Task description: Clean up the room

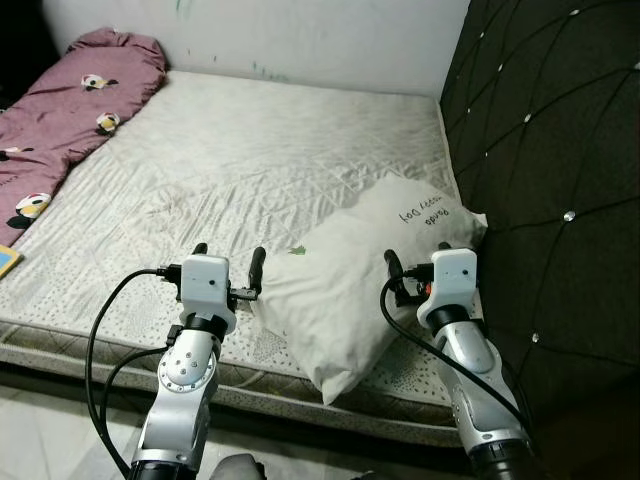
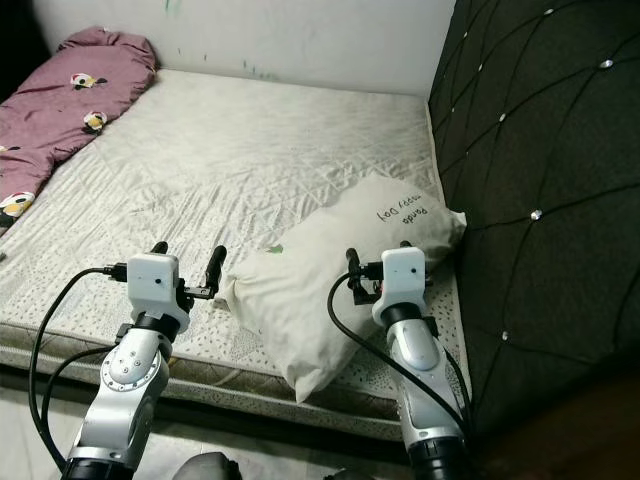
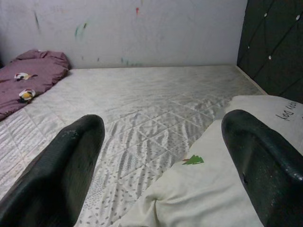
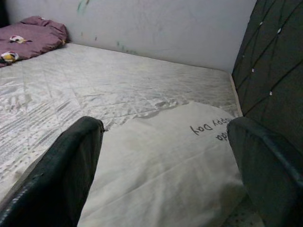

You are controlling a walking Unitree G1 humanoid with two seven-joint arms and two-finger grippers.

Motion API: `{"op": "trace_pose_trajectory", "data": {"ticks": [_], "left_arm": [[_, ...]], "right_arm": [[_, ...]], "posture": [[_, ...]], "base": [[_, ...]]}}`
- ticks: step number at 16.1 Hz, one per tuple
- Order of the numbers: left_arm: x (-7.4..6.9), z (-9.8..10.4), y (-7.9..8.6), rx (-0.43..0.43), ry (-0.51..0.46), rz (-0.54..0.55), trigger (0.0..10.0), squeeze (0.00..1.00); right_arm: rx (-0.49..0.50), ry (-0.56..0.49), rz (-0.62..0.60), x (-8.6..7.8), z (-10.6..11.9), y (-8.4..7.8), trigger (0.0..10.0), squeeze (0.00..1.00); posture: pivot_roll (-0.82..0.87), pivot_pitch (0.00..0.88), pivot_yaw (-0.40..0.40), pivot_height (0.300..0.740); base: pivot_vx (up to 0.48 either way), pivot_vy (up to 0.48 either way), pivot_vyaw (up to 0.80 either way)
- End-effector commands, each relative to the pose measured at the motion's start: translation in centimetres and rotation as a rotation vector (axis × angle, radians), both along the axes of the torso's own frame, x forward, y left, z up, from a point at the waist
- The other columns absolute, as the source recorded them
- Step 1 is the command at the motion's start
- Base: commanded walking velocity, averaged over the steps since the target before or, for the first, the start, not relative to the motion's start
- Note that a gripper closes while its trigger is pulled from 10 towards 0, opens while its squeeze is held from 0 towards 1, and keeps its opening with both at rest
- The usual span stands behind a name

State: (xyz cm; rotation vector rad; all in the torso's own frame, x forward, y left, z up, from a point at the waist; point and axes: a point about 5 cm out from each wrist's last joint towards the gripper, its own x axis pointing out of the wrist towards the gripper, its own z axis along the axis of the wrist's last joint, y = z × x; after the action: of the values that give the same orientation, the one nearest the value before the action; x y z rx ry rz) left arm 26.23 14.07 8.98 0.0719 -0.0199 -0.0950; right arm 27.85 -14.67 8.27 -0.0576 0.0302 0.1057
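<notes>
A white pillow (image 1: 370,270) with black writing and a small green tree print lies at the near right corner of the mattress (image 1: 250,160), by the dark headboard. My left gripper (image 1: 229,253) is open well above the mattress, its right finger beside the pillow's left corner. My right gripper (image 1: 418,256) is open over the pillow's right half. In the left wrist view the pillow (image 3: 222,184) sits under the right finger (image 3: 265,165). In the right wrist view the pillow (image 4: 165,170) lies between both fingers (image 4: 61,179).
A maroon quilt (image 1: 70,110) with panda prints is bunched at the far left of the bed. The tufted dark headboard (image 1: 550,150) rises on the right. A white wall (image 1: 300,35) runs behind. A blue-and-yellow object (image 1: 6,260) pokes in at the left edge.
</notes>
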Motion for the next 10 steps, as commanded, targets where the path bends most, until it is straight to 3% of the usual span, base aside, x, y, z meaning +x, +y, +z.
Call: {"op": "trace_pose_trajectory", "data": {"ticks": [1,10], "left_arm": [[0.12,0.20,-0.03,-0.002,-0.009,0.001,10.0,0.00],[0.09,0.16,0.10,-0.018,-0.004,0.007,10.0,0.00]], "right_arm": [[0.012,-0.024,0.016,0.23,0.66,0.28,10.0,0.00],[0.024,-0.016,0.043,0.40,0.65,0.60,10.0,0.00]], "posture": [[-0.01,0.000,-0.032,0.671],[-0.01,0.000,-0.040,0.671]], "base": [[0.000,0.000,0.00],[0.000,0.000,0.00]]}}
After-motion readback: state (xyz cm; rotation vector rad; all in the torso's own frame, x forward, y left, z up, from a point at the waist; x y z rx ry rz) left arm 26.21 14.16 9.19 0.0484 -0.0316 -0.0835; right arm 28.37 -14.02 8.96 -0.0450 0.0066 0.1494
